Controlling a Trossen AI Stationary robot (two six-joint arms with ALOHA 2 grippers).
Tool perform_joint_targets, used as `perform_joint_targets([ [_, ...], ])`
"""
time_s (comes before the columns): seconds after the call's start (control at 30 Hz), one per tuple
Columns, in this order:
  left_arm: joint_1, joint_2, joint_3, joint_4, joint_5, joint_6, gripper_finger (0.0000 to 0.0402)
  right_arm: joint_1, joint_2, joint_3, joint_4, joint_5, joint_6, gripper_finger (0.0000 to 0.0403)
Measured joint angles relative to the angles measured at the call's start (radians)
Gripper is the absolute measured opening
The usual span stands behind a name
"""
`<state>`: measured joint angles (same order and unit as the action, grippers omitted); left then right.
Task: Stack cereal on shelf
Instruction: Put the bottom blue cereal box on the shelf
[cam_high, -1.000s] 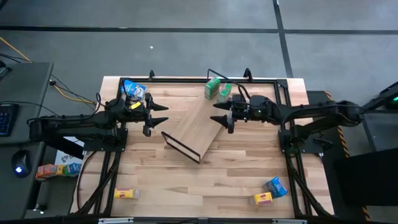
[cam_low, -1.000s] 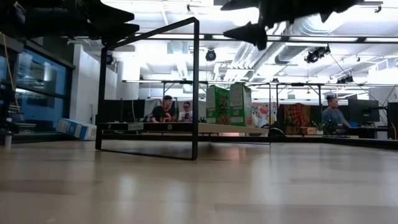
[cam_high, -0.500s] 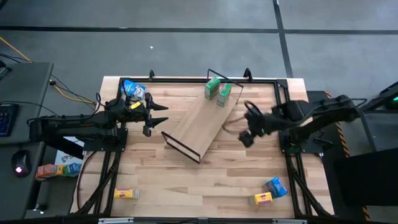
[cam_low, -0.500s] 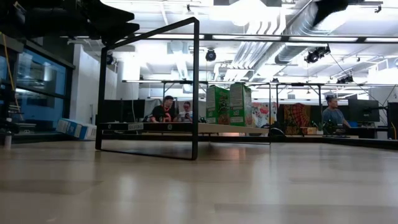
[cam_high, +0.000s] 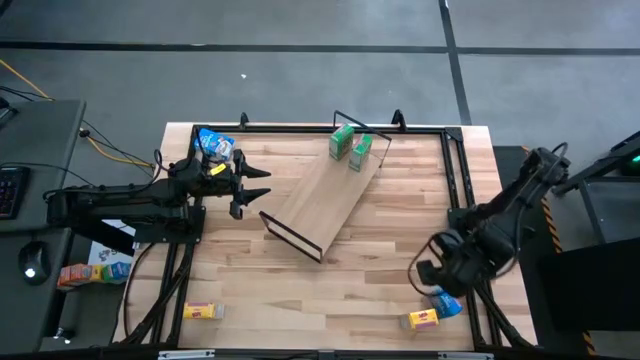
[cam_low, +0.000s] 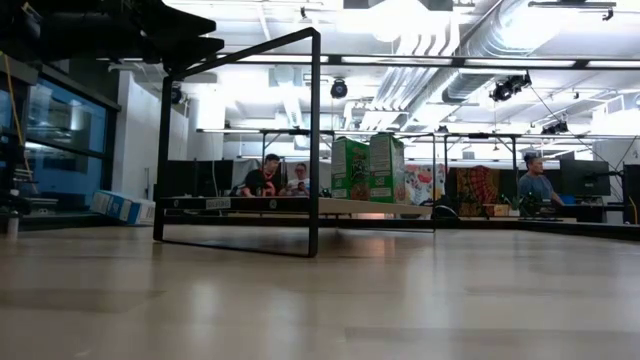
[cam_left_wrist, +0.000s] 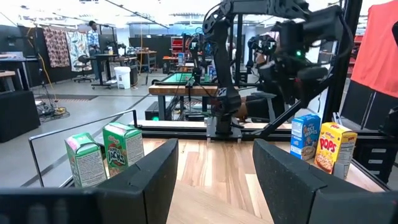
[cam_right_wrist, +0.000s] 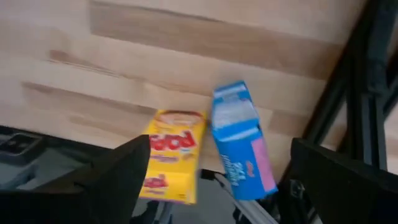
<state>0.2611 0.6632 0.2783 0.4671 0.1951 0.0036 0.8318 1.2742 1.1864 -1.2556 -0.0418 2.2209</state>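
The shelf lies slantwise mid-table, its black wire frame standing at the near end. Two green cereal boxes stand upright on the board's far end. A blue box and a yellow box stand side by side near the table's near right corner. My right gripper hangs open above them, and both boxes show between its fingers. My left gripper waits open at the shelf's left, well above the table. Another blue box lies far left, and another yellow box near left.
Black frame rails run along the table's far edge and down both sides. The near right boxes sit close to the table edge and the right rail. Bare planks lie between the shelf and the near edge. People sit in the room beyond.
My right gripper has swung from beside the green boxes at the shelf's far end toward the table's near right corner, tipping to point down over the blue and yellow boxes. It has left the low view. The boxes and the shelf have stayed put.
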Motion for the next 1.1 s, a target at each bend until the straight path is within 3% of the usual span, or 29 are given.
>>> perform_joint_targets([
  [0.23,0.000,0.000,0.000,0.000,0.000,-0.030,0.0198,0.077,0.090,-0.007,0.038,-0.045,0.045,0.0375],
  [0.7,0.000,0.000,0.000,-0.047,0.000,-0.055,0.0198,0.080,0.194,-0.007,0.015,-0.099,-0.031,0.0373],
  [1.1,0.000,0.000,0.000,-0.047,0.000,-0.054,0.0198,0.080,0.262,-0.007,0.061,-0.111,-0.093,0.0301],
])
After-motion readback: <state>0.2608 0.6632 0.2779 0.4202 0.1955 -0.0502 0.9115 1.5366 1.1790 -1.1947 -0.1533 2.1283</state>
